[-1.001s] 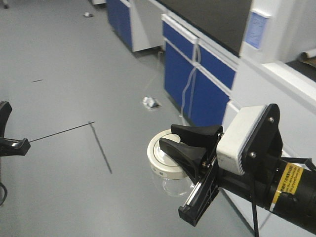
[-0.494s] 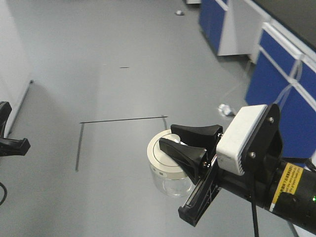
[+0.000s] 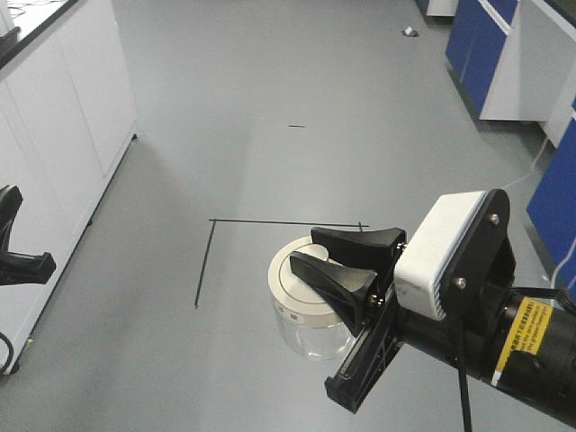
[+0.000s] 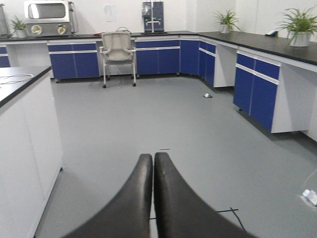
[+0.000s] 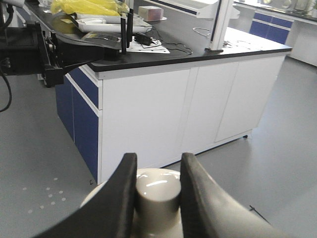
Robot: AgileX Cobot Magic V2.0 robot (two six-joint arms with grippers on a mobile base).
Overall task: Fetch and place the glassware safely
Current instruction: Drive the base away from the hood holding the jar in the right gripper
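Grey lab floor (image 3: 270, 99) spreads beneath you. Your right gripper (image 3: 304, 249) is clamped on the lid knob (image 5: 157, 198) of the glass jar (image 3: 306, 322), which hangs upright directly below its fingertips. The left gripper (image 4: 152, 163), pressed together and empty, sits well apart.

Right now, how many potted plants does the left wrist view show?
3 potted plants: one beside the oven far left, one on the back-right counter, one at the right edge. Others may be out of frame.

clear jar (image 3: 310, 335), cream lid (image 3: 286, 293), perhaps dark marks, black right claw (image 3: 303, 249)
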